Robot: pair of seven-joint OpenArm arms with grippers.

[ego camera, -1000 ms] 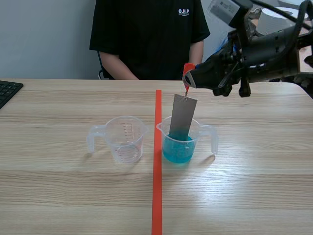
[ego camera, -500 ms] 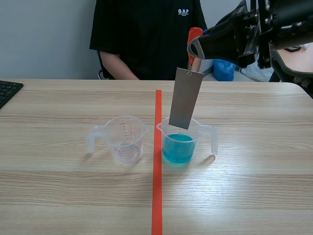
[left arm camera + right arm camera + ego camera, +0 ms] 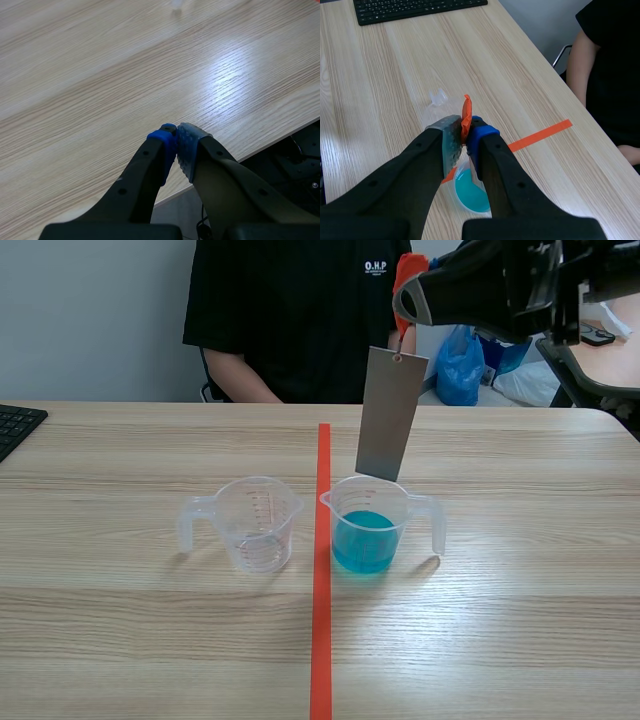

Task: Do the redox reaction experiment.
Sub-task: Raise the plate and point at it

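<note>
The right claw (image 3: 404,312), clenched on an orange tag (image 3: 408,268), lets the grey metal plate (image 3: 390,415) hang freely above the blue-liquid cup (image 3: 398,508); the left claw (image 3: 176,139) is clenched empty.

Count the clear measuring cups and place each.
2. The empty clear plastic measuring cup stands left of the orange-red tape line; the clear plastic cup of blue liquid stands right of it.

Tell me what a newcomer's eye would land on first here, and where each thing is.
A grey metal plate hangs in the air over the clear cup of blue liquid, right of the orange-red tape line. The right arm's jaws pinch the orange tab at its top. An empty clear cup stands left of the line, and a person in a black shirt sits across the table.
</note>
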